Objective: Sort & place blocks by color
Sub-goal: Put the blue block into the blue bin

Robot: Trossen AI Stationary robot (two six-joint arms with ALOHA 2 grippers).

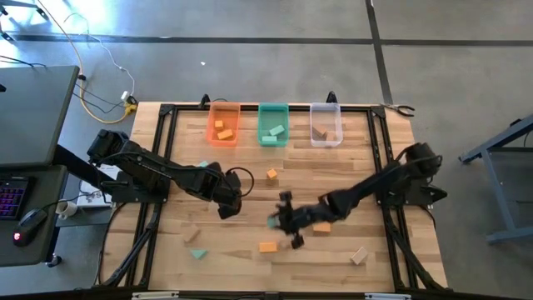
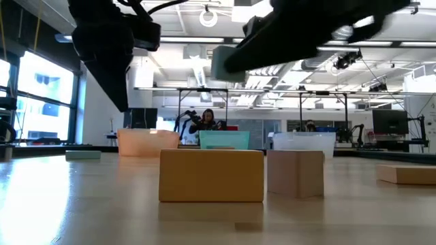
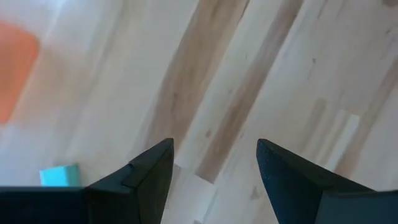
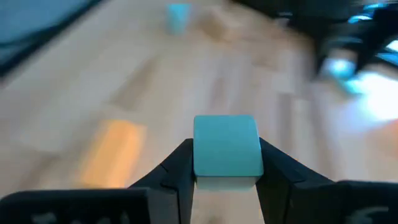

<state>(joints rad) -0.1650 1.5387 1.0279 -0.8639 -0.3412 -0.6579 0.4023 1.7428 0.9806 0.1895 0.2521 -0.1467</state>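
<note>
Orange bin [image 1: 222,125], green bin [image 1: 272,125], clear bin [image 1: 326,125]; teal block [image 4: 226,151] between dark fingers [image 4: 177,168].

Wooden table [image 1: 333,179] bearing bins [image 1: 274,125], scattered blocks [image 1: 267,247]

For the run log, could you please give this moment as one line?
right gripper: shut on teal block, lifted | left gripper: open, empty | green bin: not reached

three bins [image 1: 273,125] stand in a row at the bench's [image 1: 333,167] far edge; blocks [image 1: 267,247] lie scattered nearer, between both arms.
</note>
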